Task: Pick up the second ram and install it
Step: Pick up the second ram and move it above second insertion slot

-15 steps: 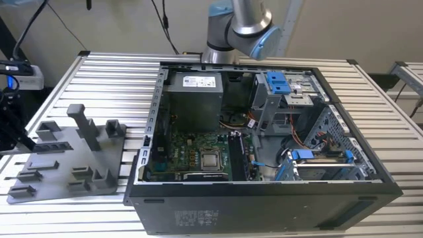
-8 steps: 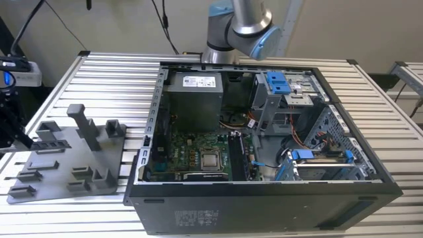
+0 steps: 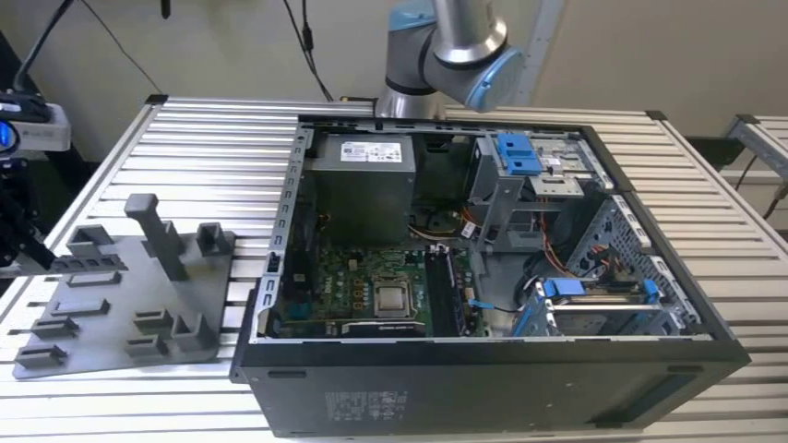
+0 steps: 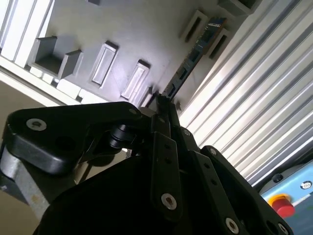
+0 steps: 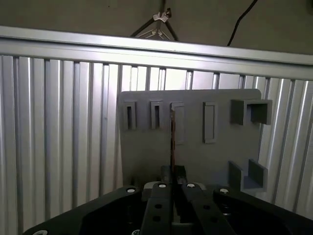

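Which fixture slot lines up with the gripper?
The slot the second ram crosses, straight ahead of the gripper; the others sit aside.

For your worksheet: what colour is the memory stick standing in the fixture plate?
Dark bluish-green: the second ram shows best in the second wrist view.

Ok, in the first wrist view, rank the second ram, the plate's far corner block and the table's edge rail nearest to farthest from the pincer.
1. second ram: standing on edge, clamped in the pincer.
2. far corner block: at the grey plate's outer corner.
3. table's edge rail: beyond the plate.
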Tool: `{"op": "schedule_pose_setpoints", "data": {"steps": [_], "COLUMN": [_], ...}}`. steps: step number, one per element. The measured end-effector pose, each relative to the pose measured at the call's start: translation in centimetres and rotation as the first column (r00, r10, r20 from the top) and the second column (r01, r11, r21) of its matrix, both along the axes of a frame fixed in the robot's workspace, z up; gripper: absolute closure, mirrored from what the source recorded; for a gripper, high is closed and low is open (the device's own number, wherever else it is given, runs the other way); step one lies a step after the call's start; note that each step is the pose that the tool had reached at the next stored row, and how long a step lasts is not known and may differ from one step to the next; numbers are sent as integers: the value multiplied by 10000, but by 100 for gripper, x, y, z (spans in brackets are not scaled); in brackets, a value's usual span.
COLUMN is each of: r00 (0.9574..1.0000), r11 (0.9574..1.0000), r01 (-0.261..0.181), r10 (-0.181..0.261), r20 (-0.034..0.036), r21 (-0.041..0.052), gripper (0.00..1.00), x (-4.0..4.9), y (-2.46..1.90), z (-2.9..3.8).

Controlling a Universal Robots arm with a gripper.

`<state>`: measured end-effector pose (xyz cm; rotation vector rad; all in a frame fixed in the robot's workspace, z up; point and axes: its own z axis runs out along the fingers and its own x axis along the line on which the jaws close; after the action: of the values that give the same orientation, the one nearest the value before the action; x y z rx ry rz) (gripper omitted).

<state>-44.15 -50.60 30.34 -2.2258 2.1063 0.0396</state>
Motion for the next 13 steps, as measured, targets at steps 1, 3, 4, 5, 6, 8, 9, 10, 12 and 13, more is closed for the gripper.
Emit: {"op": "schedule_pose_setpoints", "data": {"steps": [1,3,4,5,6,8,9,10,12,13], "r00": [10000,10000,10000,10000,10000,10000,10000,10000,10000,10000], "r11": [10000,10000,10000,10000,10000,10000,10000,10000,10000,10000], "r01": [0,1,2,3,6,9,10,11,12,12], "r10": [0,-1,-2,-3,-6,-9,-10,-11,-12,-12], "r20": [-2,-9,-13,-16,-18,-18,-17,-17,-18,-17], "r21": [1,1,2,1,1,2,2,3,2,3], "gripper": [86,86,86,86,86,86,86,86,86,86], "x": [1,2,3,4,5,5,5,5,6,5], "y": [0,0,0,0,0,0,0,0,0,0], "z": [18,60,80,99,116,149,168,185,234,254]}}
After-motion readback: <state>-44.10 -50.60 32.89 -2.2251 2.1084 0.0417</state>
